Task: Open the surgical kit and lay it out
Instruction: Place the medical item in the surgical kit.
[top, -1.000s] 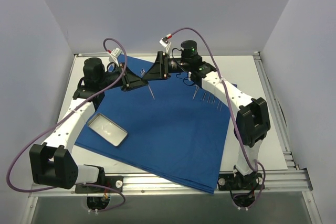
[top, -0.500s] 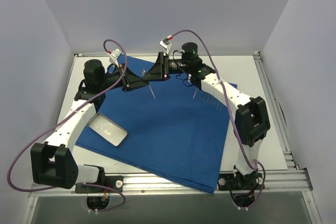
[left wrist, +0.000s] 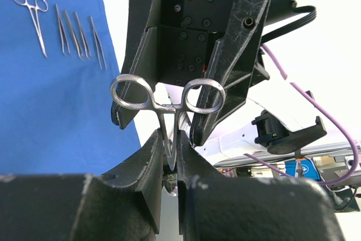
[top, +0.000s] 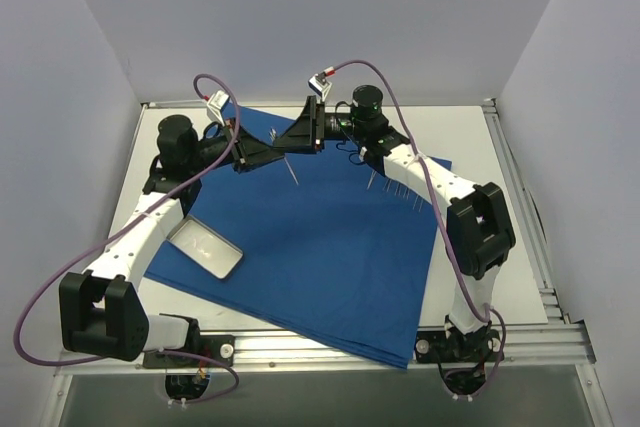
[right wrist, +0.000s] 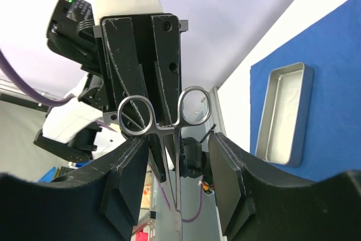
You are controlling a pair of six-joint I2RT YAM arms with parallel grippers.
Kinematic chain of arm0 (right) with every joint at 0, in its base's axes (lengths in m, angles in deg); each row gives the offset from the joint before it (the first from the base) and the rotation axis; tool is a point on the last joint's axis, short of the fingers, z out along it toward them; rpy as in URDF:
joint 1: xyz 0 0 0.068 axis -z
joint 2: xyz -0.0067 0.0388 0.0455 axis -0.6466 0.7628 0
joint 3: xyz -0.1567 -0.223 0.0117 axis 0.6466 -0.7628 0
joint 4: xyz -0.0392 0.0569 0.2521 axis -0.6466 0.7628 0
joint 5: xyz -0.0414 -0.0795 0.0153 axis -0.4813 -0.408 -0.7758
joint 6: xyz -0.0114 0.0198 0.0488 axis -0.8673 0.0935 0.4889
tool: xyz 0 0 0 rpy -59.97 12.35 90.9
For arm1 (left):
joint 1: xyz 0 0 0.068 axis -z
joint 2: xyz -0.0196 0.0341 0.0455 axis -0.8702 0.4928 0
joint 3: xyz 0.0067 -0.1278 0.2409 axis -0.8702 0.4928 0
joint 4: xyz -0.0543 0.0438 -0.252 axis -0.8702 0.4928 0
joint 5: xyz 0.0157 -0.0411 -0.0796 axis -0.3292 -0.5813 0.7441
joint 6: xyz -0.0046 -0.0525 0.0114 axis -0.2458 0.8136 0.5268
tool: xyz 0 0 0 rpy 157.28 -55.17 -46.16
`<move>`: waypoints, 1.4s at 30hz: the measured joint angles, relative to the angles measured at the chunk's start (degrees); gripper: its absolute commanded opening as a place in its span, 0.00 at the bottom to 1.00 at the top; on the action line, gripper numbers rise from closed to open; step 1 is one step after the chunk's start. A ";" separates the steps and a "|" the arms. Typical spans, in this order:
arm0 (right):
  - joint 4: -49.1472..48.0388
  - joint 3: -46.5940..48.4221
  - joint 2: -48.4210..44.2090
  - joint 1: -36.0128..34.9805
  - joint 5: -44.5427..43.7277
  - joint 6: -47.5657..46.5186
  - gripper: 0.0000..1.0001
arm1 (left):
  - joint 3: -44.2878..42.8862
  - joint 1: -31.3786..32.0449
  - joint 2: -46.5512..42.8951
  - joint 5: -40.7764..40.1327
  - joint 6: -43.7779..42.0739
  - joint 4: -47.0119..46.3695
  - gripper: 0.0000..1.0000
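White tabletop point(top: 470, 137) carries a royal-blue cloth drape point(top: 320, 247), spread out. Above its far edge, the left gripper point(left wrist: 171, 142) clamps the shanks of a silver ring-handled, scissor-like instrument point(left wrist: 168, 107). The right gripper point(right wrist: 177, 156) faces it, fingers apart on either side. A small rectangular shiny metal tray point(top: 204, 248) sits on the drape's left part, and a row of thin silver instruments point(top: 400, 190) lies near its right edge.

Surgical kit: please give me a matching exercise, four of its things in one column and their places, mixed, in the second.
1. silver ring-handled scissor-like instrument
2. small rectangular shiny metal tray
3. row of thin silver instruments
4. royal-blue cloth wrap

A. spread on the white table
B. on the cloth's left part
C. clamped in the left claw
D. on the cloth's right part

Pairs: 1-C, 2-B, 3-D, 4-A.
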 measured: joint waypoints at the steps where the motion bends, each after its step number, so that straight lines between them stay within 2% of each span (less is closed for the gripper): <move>1: -1.03 -0.20 0.00 0.00 0.04 0.68 0.47 | 0.00 0.00 -0.07 0.02 0.37 -0.33 0.02; 9: -13.00 -3.54 0.31 0.28 0.68 10.40 0.42 | 0.00 0.11 -0.50 0.61 1.51 -2.10 0.02; 19: -20.83 -3.69 0.79 0.24 1.44 16.24 0.23 | 0.00 0.17 -0.81 0.94 3.04 -4.13 0.02; 24: -24.09 -3.78 1.95 0.22 1.86 18.62 0.30 | 0.02 0.22 -1.14 0.94 3.34 -4.37 0.02; 25: -24.20 -3.93 1.99 0.22 1.86 18.71 0.34 | 0.02 0.22 -1.18 0.96 3.37 -4.37 0.02; 31: -22.14 -4.22 1.99 0.22 1.81 16.59 0.42 | 0.11 0.26 -1.40 1.05 3.37 -4.31 0.02; 38: -22.21 -4.22 2.03 -0.17 1.81 16.85 0.44 | 0.13 0.26 -1.51 1.22 3.48 -4.28 0.02; 42: -27.32 -4.22 2.91 -0.39 2.27 20.72 0.43 | 0.13 0.39 -2.10 1.29 3.76 -4.46 0.02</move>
